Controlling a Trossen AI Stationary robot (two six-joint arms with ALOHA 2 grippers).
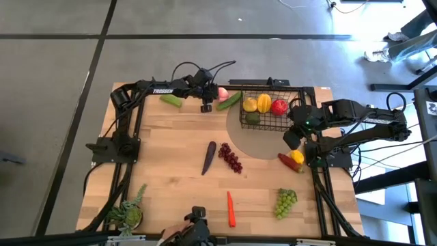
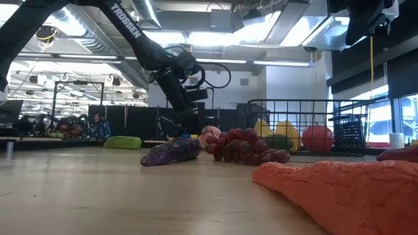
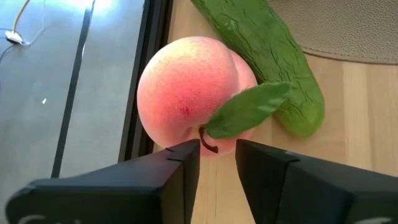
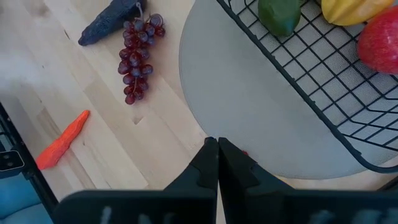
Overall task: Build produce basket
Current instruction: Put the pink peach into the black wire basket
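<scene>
The pink peach lies on the wood at the table's far edge, with a cucumber resting against it. My left gripper hovers just in front of the peach, its fingers a narrow gap apart and empty; it also shows in the high view. The black wire basket stands on a grey round mat and holds a lemon, a yellow starfruit, a red apple and a green piece. My right gripper is shut and empty above the mat's near edge.
On the wood lie the eggplant, dark grapes, carrot, green grapes, a red and a yellow piece by the right arm, and a green piece at the far edge. A potted plant stands near left.
</scene>
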